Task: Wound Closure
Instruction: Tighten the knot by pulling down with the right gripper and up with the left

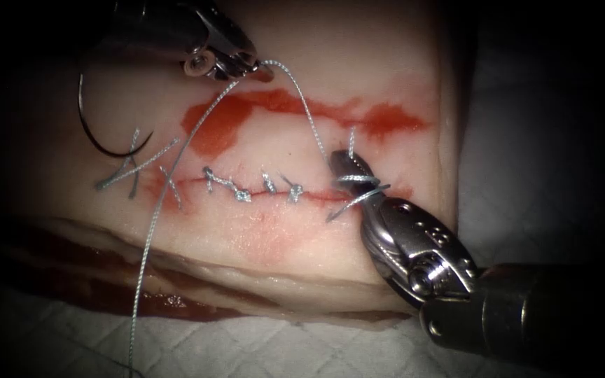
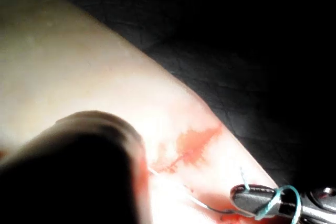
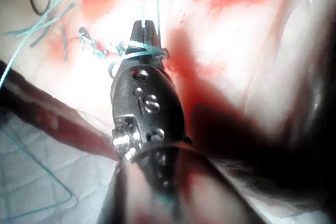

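Note:
The tissue has a horizontal cut closed by several stitches. My left tool sits above the cut, shut on the thread. One strand runs from it down to my right tool at the cut's right end. The other strand trails down-left off the tissue. Thread is looped around the right tool's jaws, which are shut on a short thread tail; the loops also show in the right wrist view. The curved needle lies free on the tissue beyond the cut's left end, held by neither tool.
Red fluid stains the tissue above the cut. Cut thread ends cross near the cut's left end. White gauze lies under the tissue's front edge. The right tool's looped jaws appear in the left wrist view.

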Robot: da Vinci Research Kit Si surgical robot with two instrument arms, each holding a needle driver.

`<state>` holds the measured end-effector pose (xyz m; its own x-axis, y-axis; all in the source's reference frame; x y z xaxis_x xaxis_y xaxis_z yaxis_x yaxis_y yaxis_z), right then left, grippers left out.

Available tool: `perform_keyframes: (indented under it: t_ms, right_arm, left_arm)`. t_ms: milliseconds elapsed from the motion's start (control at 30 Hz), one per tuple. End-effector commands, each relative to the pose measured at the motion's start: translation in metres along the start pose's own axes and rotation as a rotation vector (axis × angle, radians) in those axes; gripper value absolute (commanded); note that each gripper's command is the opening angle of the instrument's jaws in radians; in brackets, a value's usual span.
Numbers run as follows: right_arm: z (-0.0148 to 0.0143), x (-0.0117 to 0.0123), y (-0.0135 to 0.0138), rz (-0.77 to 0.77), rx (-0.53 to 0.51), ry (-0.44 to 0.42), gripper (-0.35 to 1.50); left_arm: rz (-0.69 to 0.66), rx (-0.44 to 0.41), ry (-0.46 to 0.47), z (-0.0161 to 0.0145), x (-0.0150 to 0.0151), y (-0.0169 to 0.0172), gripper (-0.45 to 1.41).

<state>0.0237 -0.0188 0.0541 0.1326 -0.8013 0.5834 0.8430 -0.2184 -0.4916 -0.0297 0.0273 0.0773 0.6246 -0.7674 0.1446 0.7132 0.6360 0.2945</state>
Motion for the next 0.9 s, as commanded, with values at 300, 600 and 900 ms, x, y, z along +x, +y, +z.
perform_keyframes:
  t_ms: [300, 600, 900]
  right_arm:
    - [-0.0014, 0.0029, 0.0002, -0.158, -0.133, 0.123, -0.35]
    - [-0.0036, 0.0045, 0.0011, -0.370, -0.370, 0.203, -0.35]
    - [-0.0041, 0.0057, 0.0026, -0.439, -0.445, 0.231, -0.35]
  left_arm:
    - [-0.102, -0.037, -0.050, 0.0015, -0.0042, 0.0024, -0.45]
    - [-0.086, -0.165, -0.157, 0.0015, -0.0084, 0.0050, -0.45]
    - [-0.057, -0.326, -0.241, -0.0002, -0.0145, 0.0078, -0.45]
